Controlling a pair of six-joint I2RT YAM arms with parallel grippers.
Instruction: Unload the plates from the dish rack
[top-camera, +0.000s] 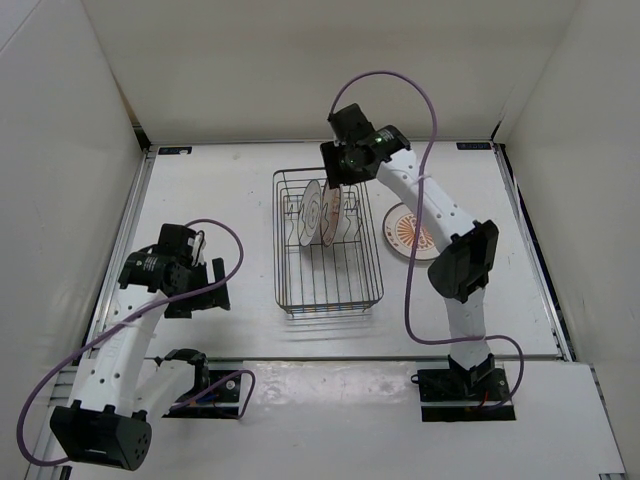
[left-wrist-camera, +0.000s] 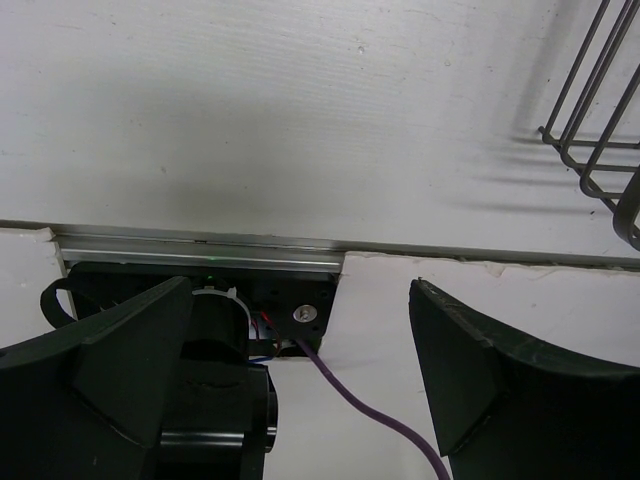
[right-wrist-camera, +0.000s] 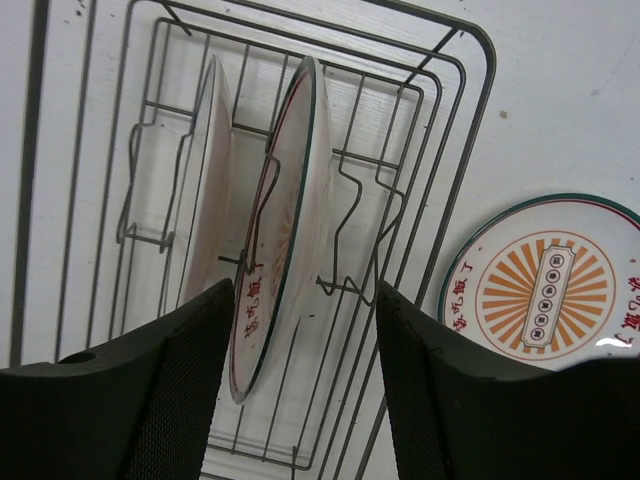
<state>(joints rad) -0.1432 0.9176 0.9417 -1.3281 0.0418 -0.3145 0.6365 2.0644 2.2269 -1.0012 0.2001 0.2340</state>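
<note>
White round plates with orange-brown sunburst patterns, three in all. One (top-camera: 408, 232) is already lying flat on the pale tabletop (top-camera: 220, 190), just right of the rectangular dark wire dish rack (top-camera: 330, 308), so I'd call this plate two of three. The other two stand on edge between the upright prongs (right-wrist-camera: 345, 200) at the rack's far end. Right gripper (right-wrist-camera: 305, 290) hangs over the right-hand standing plate (right-wrist-camera: 285, 230) with its black fingers (right-wrist-camera: 150, 400) apart, one either side of the rim. There's a visible gap on the right side, so it isn't pinched and nothing is held. Next move, my guess: drop a touch, squeeze on the rim, then lift straight up so it clears the prongs and doesn't knock the neighbour plate (right-wrist-camera: 205, 190) sitting close beside it. Left gripper (left-wrist-camera: 340, 380) is spread wide with nothing in it, parked off to the left of the rack. The overhead view gives the layout, but the wrist hides the rim there. Only the right wrist camera shows the fingers straddling the plate. The left wrist camera catches a rack corner, bare table and a black arm mount with its purple cable.
</note>
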